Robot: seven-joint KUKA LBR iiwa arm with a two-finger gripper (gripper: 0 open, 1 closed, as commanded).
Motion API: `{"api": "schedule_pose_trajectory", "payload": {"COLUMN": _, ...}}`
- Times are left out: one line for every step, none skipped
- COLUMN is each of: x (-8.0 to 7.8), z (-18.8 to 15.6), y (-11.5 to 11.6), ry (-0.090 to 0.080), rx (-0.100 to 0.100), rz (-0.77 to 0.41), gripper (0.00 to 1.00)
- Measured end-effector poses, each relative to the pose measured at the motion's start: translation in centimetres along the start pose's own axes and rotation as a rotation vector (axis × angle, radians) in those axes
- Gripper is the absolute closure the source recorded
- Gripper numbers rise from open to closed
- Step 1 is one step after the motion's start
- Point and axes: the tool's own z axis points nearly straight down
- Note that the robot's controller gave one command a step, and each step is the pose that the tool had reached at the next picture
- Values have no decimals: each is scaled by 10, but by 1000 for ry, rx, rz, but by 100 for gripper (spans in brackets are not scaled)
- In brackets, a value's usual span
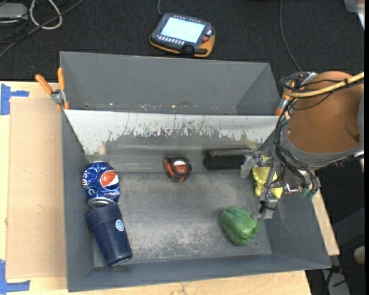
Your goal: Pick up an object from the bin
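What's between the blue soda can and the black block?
A small red-and-black thing lies between the blue soda can and the black block, in the camera view.

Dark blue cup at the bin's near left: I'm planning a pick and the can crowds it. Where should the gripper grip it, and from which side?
Probably across the middle of the dark blue cup, coming down from above. It lies on its side, long and rounded, so closing across its width fits best; mid-body keeps clear of the blue can at its far end.
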Motion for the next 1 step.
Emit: {"api": "schedule_pose_trajectory", "payload": {"x": 0, "z": 0, "y": 0, "ry": 0, "rx": 0, "rz": 0, "gripper": 0}}
